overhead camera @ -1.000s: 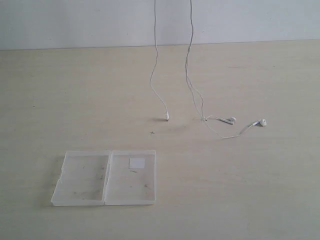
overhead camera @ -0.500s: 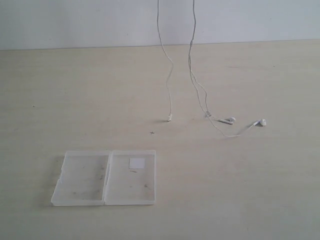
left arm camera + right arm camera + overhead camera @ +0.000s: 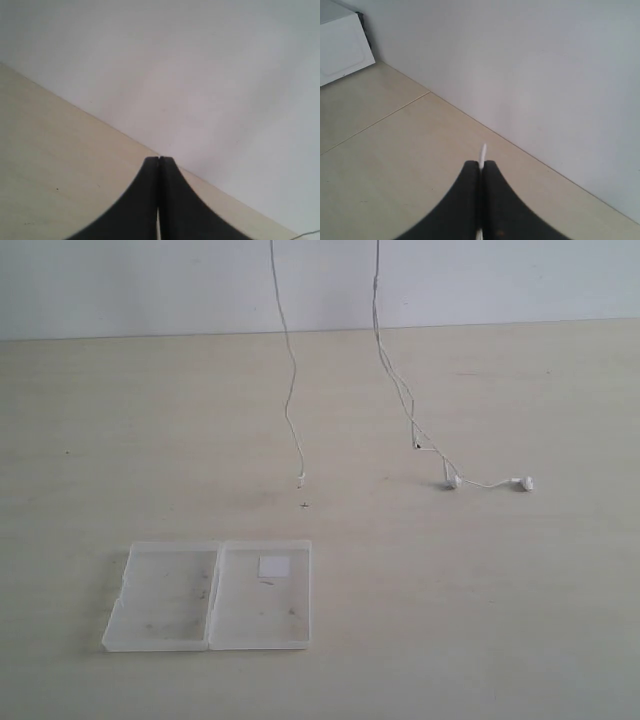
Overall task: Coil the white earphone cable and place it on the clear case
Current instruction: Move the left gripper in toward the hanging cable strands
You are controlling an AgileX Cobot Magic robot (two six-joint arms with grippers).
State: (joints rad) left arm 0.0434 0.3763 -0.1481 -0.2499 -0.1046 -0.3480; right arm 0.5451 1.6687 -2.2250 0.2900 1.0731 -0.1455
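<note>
The white earphone cable (image 3: 290, 390) hangs in two strands from above the exterior view's top edge. The left strand ends in the plug (image 3: 300, 478), just above the table. The right strand (image 3: 385, 350) runs down to two earbuds (image 3: 455, 481) (image 3: 526, 483) lying on the table. Both grippers are out of the exterior view. My left gripper (image 3: 159, 159) is shut, with a sliver of white cable (image 3: 158, 227) between its fingers. My right gripper (image 3: 481, 162) is shut on the cable (image 3: 482, 150), which pokes out past its tips. The clear case (image 3: 165, 600) lies open and flat at the front left, with a white sticker (image 3: 273, 565) in its right half.
The light wooden table (image 3: 500, 620) meets a pale wall (image 3: 150, 280) at the back. A white box (image 3: 340, 42) stands by the wall in the right wrist view. A small dark speck (image 3: 305, 505) marks the table near the plug.
The left strand has swung to the left and its plug has lifted off the table. The right strand has pulled tauter, dragging the nearer earbud slightly.
</note>
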